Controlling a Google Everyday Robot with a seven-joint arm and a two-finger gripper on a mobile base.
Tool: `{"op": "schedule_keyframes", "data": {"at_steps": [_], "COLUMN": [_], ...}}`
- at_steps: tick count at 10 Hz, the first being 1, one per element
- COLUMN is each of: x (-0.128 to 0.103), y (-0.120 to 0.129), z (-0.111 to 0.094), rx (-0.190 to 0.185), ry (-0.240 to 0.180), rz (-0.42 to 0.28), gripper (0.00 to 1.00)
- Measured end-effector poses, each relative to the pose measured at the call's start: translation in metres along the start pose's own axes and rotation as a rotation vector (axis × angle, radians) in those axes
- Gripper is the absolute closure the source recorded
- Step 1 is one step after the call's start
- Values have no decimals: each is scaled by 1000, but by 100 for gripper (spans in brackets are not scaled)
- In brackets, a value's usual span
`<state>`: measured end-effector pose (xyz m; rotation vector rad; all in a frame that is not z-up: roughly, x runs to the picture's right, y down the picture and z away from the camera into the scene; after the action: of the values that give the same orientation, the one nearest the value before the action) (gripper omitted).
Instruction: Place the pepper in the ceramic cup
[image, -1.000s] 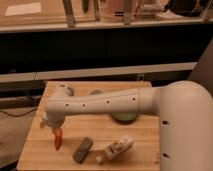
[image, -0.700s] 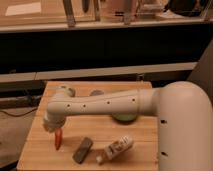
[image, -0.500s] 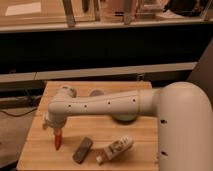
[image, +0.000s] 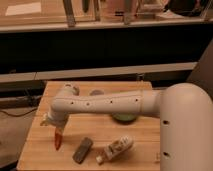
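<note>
The pepper (image: 57, 138) is a slim orange-red piece pointing down toward the wooden table (image: 35, 152), near its left edge. My gripper (image: 50, 121) is right above the pepper's upper end, at the tip of the white arm that reaches in from the right. Whether it holds the pepper does not show. The ceramic cup (image: 73, 89) is probably the small grey-green round thing at the back, just behind the arm and partly hidden by it.
A dark grey block (image: 82, 150) and a white bottle (image: 115, 148) on its side lie at the front of the table. A green bowl (image: 123, 118) peeks out below the arm.
The pepper's tip sits about as low under the gripper as a second ago. The arm has hardly moved.
</note>
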<state>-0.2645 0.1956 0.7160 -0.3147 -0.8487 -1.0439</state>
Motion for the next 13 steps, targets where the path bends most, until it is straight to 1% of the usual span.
{"op": "schedule_keyframes", "data": {"at_steps": [2, 4, 5, 7, 10, 13], "x": [1, 0, 0, 1, -2, -2], "y": [3, 7, 9, 13, 21, 28], "z": [2, 15, 23, 28, 45, 53], "rx": [-2, -6, -7, -8, -21, -37], "ry": [-11, -32, -42, -56, -76, -96], "rz": [-1, -19, -27, -28, -57, -71], "gripper": [29, 21, 20, 20, 20, 20]}}
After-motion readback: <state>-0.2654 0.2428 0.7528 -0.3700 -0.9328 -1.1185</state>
